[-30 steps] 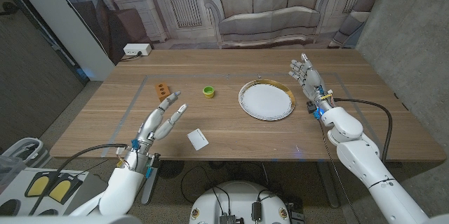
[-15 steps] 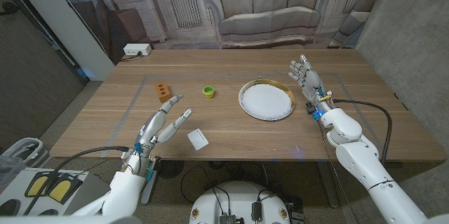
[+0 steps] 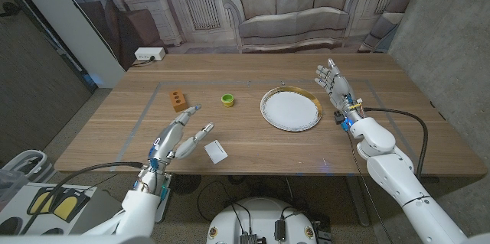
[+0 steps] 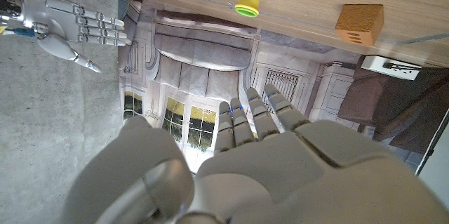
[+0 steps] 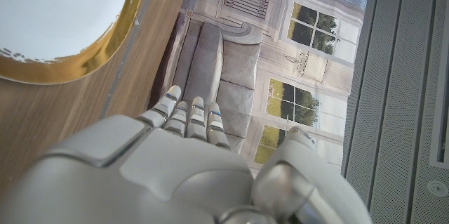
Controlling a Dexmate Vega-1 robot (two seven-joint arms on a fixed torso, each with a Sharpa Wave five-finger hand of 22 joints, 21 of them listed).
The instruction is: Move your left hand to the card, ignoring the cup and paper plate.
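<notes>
The left hand (image 3: 178,138), fingers spread and holding nothing, is reaching for the white card (image 3: 216,151) lying on the table (image 3: 253,144) well below its fingertips, so next it needs to come down to the card.

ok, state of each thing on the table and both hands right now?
card: flat on the table, untouched, well below the left hand's fingertips
left hand: fingers apart, holds nothing, well above the table
right hand: fingers apart, holds nothing, right of the plate
cup: upright, apart from everything
plate: flat, nothing on it
block: on the table, untouched
</notes>
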